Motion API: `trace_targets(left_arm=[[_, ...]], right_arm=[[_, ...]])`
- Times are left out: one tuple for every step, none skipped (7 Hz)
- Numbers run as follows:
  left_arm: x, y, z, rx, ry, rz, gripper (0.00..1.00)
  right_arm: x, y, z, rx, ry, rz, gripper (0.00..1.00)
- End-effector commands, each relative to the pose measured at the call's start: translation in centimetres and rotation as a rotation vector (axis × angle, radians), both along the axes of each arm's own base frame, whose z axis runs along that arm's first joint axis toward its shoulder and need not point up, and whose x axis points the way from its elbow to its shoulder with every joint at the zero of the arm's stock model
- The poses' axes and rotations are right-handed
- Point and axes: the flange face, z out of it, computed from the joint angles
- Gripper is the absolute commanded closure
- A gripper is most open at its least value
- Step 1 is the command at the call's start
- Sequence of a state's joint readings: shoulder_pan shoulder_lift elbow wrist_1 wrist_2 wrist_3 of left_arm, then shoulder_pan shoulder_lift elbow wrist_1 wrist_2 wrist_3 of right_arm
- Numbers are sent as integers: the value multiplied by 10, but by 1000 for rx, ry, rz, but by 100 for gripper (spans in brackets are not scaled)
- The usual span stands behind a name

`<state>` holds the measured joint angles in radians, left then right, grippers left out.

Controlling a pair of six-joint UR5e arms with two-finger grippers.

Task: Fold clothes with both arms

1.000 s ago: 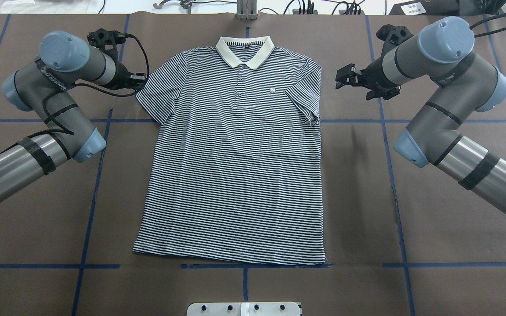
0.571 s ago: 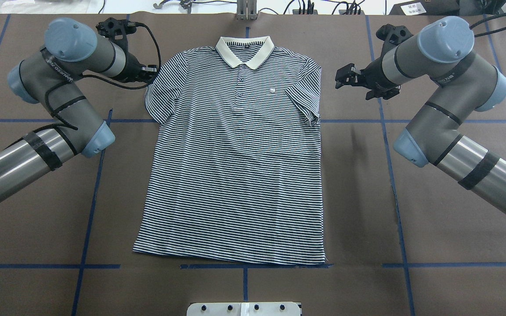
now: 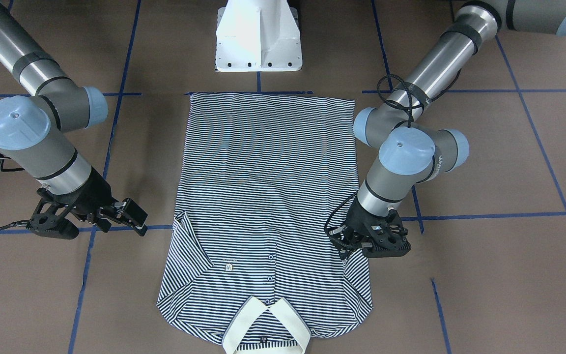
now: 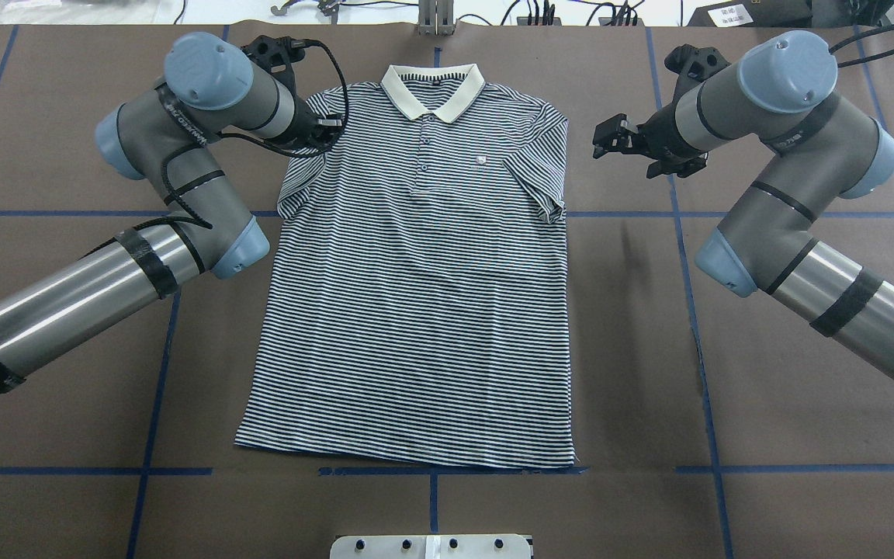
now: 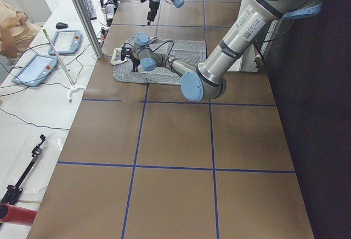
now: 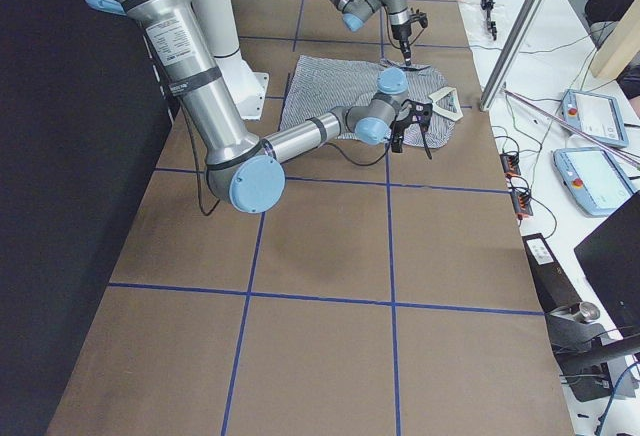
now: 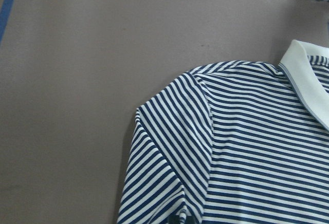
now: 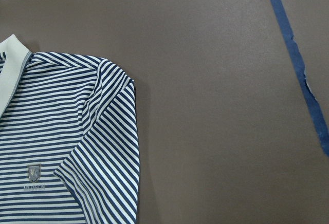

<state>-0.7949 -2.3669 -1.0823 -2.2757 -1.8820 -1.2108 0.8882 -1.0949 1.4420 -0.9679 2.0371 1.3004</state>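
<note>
Striped polo shirt (image 4: 416,310) lying flat, front up, on a brown table (image 4: 649,349), hem (image 4: 408,460) nearest the robot. Farther along, the left gripper (image 4: 330,128) is closed on the folded-in sleeve (image 4: 299,182). The right gripper (image 4: 606,140), jaws apart, hovers just beside the opposite sleeve (image 4: 544,182). Cream collar (image 4: 433,92) lies farthest.

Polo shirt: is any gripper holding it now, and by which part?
The left gripper seems to pinch the polo shirt by the edge of one sleeve; the right gripper holds nothing.
</note>
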Motion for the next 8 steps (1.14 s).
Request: trace_targets(left_arm=[[11,-6,1,-9,-16,-17,100],[13,-11,4,-5,-32,-41,100],[17,-9,1,1,-31,-40,100],[19,-7,1,2,-30,-37,100],[23,-2,1,7,-27,-29,26],[21,0,-5,12,-15,-30,13],[19,4,-15,27,3,-29,12],[13,13,-21,31,26,-31,12]], right_arm=[[0,0,1,-1,2,-1,0],[-2,-1,5,-5,7,-3,0],[-2,-1,3,-3,5,-3,0],[-3,-1,2,-3,3,-2,0],[-3,-2,-2,-3,-3,2,0],[-3,0,-6,-1,-10,3,0],[-2,4,-17,9,-27,4,0],[-16,23,-39,-5,-73,1,0]])
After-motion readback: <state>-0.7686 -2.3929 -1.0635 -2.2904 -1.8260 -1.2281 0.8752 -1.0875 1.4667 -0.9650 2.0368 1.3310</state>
